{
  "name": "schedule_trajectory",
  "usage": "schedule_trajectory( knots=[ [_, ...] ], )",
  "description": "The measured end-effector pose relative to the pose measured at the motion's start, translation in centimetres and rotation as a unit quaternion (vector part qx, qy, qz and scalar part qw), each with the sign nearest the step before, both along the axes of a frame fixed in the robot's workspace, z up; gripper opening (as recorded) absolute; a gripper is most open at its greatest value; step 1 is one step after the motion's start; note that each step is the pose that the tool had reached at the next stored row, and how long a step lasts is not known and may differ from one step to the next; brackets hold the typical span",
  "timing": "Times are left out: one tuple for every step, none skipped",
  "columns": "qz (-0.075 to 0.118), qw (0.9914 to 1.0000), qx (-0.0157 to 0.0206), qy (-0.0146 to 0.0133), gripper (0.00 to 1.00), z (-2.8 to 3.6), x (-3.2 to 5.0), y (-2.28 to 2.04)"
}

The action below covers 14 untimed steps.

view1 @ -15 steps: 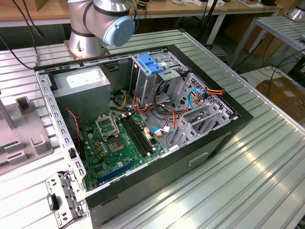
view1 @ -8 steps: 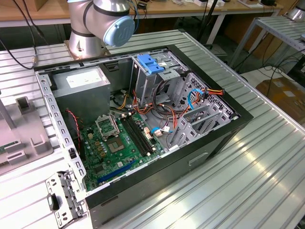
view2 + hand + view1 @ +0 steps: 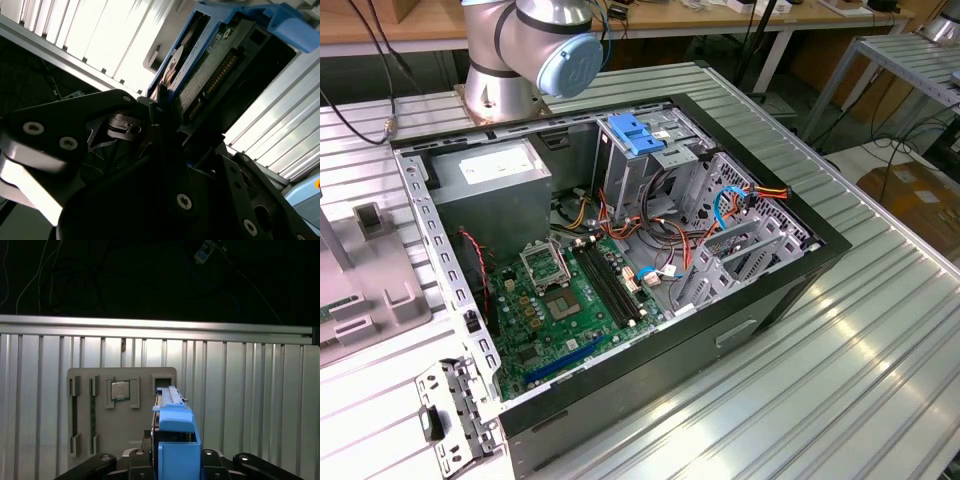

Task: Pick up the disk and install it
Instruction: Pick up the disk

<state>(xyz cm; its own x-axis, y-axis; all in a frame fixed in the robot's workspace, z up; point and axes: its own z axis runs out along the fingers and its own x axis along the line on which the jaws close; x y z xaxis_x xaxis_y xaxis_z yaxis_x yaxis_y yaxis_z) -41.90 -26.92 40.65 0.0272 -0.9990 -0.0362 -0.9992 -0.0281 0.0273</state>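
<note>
Arm [image 3: 532, 45]: in the exterior view its base and a blue-capped joint stand behind the open computer case [image 3: 650, 392], and the upper links run out of the picture.

Gripper [image 3: 172, 461]: in the first wrist view it faces the ribbed metal table [image 3: 250, 405]. The black fingers [image 3: 137, 456] are closed narrowly, clamping the disk [image 3: 175, 426].

The disk sits edge-on between the fingers. Its blue carrier juts out past the fingertips. In the second wrist view its label face and connector edge [image 3: 202, 67] show.

Beyond the fingertips a grey holder plate [image 3: 97, 432] lies on the table, with a processor chip [image 3: 120, 389] in one recess. Whether the disk touches the plate I cannot tell.
</note>
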Motion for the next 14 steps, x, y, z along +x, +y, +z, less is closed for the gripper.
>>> schedule_trajectory(
  knots=[
    [0.0,1.0,0.0,0.0,0.36,0.06,0.0,0.0],
    [0.0,1.0,0.0,0.0,0.36,0.17,0.0,0.0],
    [0.0,1.0,0.0,0.0,0.36,0.28,0.0,0.0],
    [0.0,1.0,0.0,0.0,0.36,0.37,0.0,0.0],
    [0.0,1.0,0.0,0.0,0.36,0.47,0.0,0.0],
    [0.0,1.0,0.0,0.0,0.36,0.59,0.0,0.0],
    [0.0,1.0,0.0,0.0,0.36,0.66,0.0,0.0],
    [0.0,1.0,0.0,0.0,0.36,0.78,0.0,0.0],
    [0.0,1.0,0.0,0.0,0.36,0.92,0.0,0.0],
    [0.0,1.0,0.0,0.0,0.36,0.99,0.0,0.0],
    [0.0,1.0,0.0,0.0,0.36,1.07,0.0,0.0],
    [0.0,1.0,0.0,0.0,0.36,1.14,0.0,0.0],
    [0.0,1.0,0.0,0.0,0.36,1.22,0.0,0.0],
    [0.0,1.0,0.0,0.0,0.36,1.31,0.0,0.0]
  ],
)
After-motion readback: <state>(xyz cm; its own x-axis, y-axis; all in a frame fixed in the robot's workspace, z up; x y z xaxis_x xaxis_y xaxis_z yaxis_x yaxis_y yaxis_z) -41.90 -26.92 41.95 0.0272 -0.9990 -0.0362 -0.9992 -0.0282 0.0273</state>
